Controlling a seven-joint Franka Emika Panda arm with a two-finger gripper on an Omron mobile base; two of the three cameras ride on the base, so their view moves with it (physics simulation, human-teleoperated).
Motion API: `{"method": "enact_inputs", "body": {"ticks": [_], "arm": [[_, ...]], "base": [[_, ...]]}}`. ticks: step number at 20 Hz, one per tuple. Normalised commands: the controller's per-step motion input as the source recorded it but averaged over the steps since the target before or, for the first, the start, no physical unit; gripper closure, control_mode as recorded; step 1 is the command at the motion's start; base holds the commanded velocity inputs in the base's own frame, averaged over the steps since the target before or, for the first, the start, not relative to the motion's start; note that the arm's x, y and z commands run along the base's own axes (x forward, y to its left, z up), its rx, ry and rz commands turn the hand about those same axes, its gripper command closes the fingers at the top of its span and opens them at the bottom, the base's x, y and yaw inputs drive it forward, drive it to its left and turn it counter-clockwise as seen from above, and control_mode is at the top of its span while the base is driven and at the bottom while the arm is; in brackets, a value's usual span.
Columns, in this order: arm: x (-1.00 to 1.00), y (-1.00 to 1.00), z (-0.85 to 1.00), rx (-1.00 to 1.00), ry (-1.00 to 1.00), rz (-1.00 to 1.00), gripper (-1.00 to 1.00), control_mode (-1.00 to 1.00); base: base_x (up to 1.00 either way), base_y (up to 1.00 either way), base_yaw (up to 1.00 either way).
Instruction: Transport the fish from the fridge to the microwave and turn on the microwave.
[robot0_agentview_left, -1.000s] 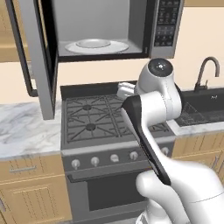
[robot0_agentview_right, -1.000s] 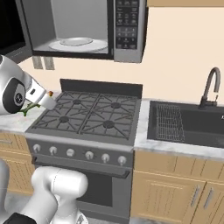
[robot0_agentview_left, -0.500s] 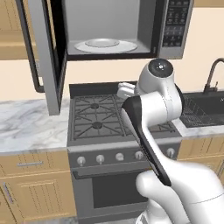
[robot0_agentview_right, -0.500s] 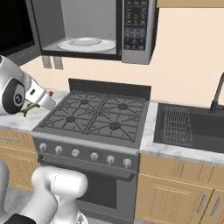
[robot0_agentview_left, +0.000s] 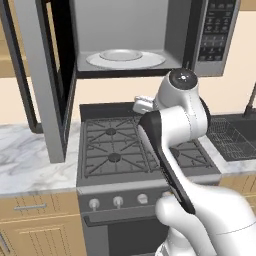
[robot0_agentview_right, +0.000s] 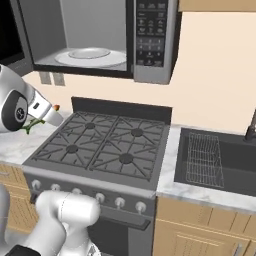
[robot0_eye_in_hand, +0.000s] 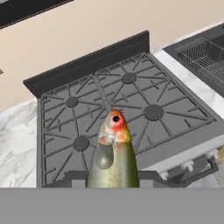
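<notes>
The small green-grey fish (robot0_eye_in_hand: 114, 153), with an orange-red head, sticks up between my gripper's (robot0_eye_in_hand: 113, 177) dark fingers. The gripper is shut on it and hangs above the stove's front edge. From the right base view, the gripper (robot0_agentview_right: 49, 111) is at the left, over the counter beside the stove, with the fish (robot0_agentview_right: 31, 125) poking out of it. The microwave (robot0_agentview_left: 150, 35) hangs above the stove with its door (robot0_agentview_left: 47, 85) swung open to the left. Its white turntable holds a smaller plate (robot0_agentview_left: 125, 58) and its button panel (robot0_agentview_right: 150, 35) is on the right. The fridge is out of view.
A gas stove (robot0_agentview_right: 105, 147) with dark grates stands under the microwave, with knobs along its front (robot0_agentview_left: 117, 201). Marble counter (robot0_agentview_left: 30, 160) lies to its left. A sink with a wire rack (robot0_agentview_right: 205, 160) is on the right. My own arm (robot0_agentview_left: 172, 130) rises over the stove.
The whole scene has slid to the right and grown in both base views, so the base has driven. The arm holds its pose and the fish stays in the gripper.
</notes>
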Motion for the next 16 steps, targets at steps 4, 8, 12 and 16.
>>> {"method": "enact_inputs", "body": {"ticks": [4,8,12,16], "arm": [[0.0,0.0,0.0,0.0,0.0,0.0,1.0,1.0],[0.0,0.0,0.0,0.0,0.0,0.0,1.0,1.0],[0.0,0.0,0.0,0.0,0.0,0.0,1.0,1.0],[0.0,0.0,0.0,0.0,0.0,0.0,1.0,1.0]], "base": [[0.43,0.3,0.0],[0.35,0.32,0.0],[0.29,0.23,0.0],[0.44,0.15,0.0]]}}
